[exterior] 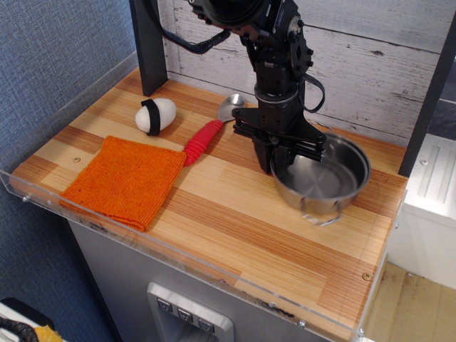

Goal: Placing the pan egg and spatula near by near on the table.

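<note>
The shiny steel pan [328, 179] is at the right of the table [235, 214], tilted toward the front with its far side raised off the wood. My gripper [279, 162] is shut on the pan's left rim, one finger outside and one inside. The white egg [156, 115] with a black band lies at the back left. The spatula [203, 141] lies between the egg and the pan, its red handle pointing front-left and its silver head [231, 107] toward the back wall.
An orange square cloth [127, 179] lies at the front left. A dark post [148, 43] stands at the back left. A clear acrylic rim [178, 258] runs along the front and left edges. A white plank wall is behind.
</note>
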{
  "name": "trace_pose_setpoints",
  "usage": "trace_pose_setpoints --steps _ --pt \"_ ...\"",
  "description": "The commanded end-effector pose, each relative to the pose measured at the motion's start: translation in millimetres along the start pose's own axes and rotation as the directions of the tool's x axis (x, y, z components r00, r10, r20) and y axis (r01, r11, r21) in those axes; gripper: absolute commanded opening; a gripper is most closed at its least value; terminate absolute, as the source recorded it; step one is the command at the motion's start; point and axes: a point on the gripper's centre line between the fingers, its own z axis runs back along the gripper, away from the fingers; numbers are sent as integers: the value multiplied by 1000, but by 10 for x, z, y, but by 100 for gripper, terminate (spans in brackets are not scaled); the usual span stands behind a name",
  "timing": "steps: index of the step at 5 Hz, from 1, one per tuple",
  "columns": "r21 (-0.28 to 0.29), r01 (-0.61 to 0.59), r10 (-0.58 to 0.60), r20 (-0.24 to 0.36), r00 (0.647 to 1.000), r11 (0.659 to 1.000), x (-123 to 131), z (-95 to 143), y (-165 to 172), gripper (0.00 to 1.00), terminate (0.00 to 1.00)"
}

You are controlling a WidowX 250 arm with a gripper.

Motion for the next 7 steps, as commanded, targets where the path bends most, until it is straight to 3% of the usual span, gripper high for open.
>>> trace_pose_setpoints --steps 1,2,3,4,5,6,7 --pt "-70 7 1 108 994 998 22 626 3 0 0" --pt "-128 -51 67 123 990 990 -185 1024 141 0 0" --pt "-67 -50 56 82 995 996 -504 1250 418 0 0" --pt "44 20 -21 10 1000 999 -731 1216 789 0 0" --pt "33 -15 15 14 1000 999 -1022 1105 1274 0 0" --pt "28 -48 47 55 997 998 -1131 960 1655 0 0" --pt "87 -74 69 56 996 993 -1127 839 1924 0 0"
